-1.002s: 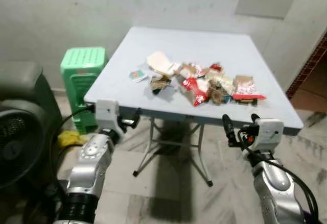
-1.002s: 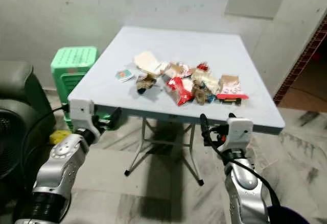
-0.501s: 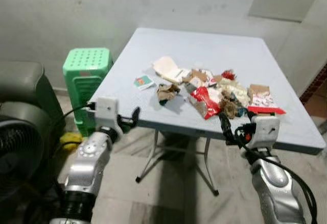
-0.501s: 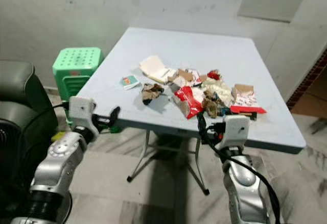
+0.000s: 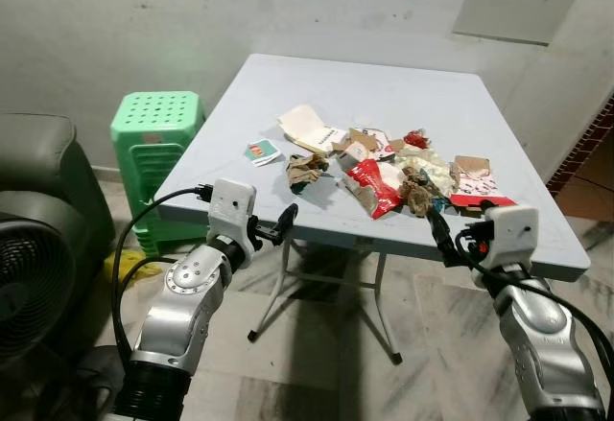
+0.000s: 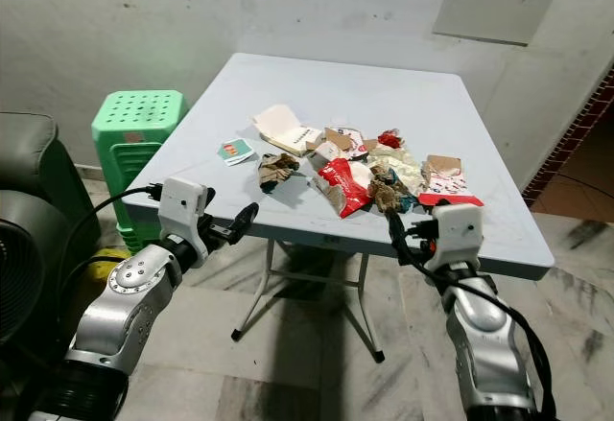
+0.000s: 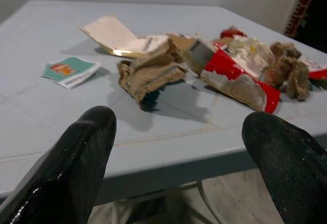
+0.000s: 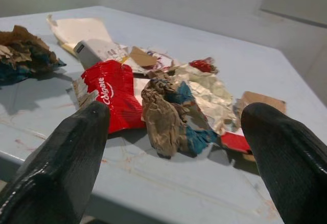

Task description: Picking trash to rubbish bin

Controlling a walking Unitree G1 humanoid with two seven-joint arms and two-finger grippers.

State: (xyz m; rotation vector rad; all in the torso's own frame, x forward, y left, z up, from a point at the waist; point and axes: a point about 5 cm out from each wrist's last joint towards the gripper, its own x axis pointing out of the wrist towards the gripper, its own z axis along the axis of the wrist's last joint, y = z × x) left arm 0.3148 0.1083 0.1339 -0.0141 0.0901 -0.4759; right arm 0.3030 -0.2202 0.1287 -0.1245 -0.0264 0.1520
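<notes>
Now both arms are nearing the pale blue square table (image 5: 288,85); left gripper (image 5: 271,230) and right gripper (image 5: 451,241), wide open and empty, are closing on the crumpled wrapper litter (image 5: 384,167).

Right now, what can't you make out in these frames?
- Small card: print too small in the eye views, blurred in the left wrist view.
- Pile of wrappers: pieces overlap, so the count and what lies underneath stay hidden.
- Crumpled brown paper: its far side is hidden by its own folds.
- Black object beside the green stool: cut off by the left edge.
</notes>
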